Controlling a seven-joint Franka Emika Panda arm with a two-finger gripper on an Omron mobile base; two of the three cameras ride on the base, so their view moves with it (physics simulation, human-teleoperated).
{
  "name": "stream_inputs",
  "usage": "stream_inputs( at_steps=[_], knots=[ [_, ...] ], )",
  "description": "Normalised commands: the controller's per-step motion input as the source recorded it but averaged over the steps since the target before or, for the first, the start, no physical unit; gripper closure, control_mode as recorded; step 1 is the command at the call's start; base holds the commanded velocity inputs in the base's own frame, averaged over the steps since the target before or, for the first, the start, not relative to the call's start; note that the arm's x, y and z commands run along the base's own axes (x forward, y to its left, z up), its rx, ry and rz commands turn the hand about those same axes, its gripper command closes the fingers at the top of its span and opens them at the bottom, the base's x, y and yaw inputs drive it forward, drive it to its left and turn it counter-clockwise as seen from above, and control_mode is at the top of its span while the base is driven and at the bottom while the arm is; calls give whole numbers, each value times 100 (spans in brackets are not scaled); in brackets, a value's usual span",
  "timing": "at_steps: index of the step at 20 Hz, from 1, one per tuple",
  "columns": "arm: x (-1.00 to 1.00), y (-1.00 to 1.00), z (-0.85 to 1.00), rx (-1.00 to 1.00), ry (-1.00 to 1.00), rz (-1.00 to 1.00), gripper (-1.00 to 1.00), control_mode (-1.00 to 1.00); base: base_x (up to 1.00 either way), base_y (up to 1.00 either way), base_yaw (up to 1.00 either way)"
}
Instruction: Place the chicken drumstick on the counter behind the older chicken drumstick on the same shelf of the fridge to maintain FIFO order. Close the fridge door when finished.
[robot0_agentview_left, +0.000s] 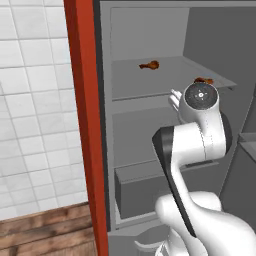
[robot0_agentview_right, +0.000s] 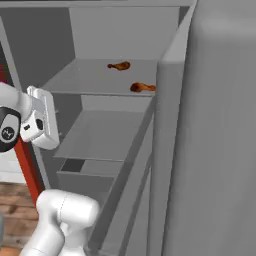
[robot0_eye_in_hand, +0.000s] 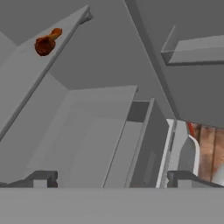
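Inside the tall plain grey fridge, w/ its big flat grey door swung open on the right, two brown chicken drumsticks lie on the same thin light-grey upper shelf: one far back, one nr the front edge. Both point roughly sideways across the shelf, well apart front-to-back. So FIFO looks done, by my reading; door closing is what's left.

White arm's tool sits below that shelf level, in front of the middle compartment, dark fingertips spread fully wide, nothing between them. Front drumstick is up and to the upper left in hand view.

Next move turns on the door: it lies to the tool's right, long axis vertical. Handle not visible, so contact pt unclear. Boxy grey drawer low down; contents can't tell.
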Motion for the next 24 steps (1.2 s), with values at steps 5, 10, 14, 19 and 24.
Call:
stream_inputs(
  at_steps=[5,10,14,19,24],
  knots=[
    [0,0,0,0,0,0,-100,100,-52,63,-28],
    [0,0,0,0,0,0,-100,100,-71,9,-46],
    [0,0,0,0,0,0,-100,100,-97,0,-55],
    [0,0,0,0,0,0,-100,100,-71,32,-41],
    [0,0,0,0,0,0,-100,100,-59,7,-27]
  ],
)
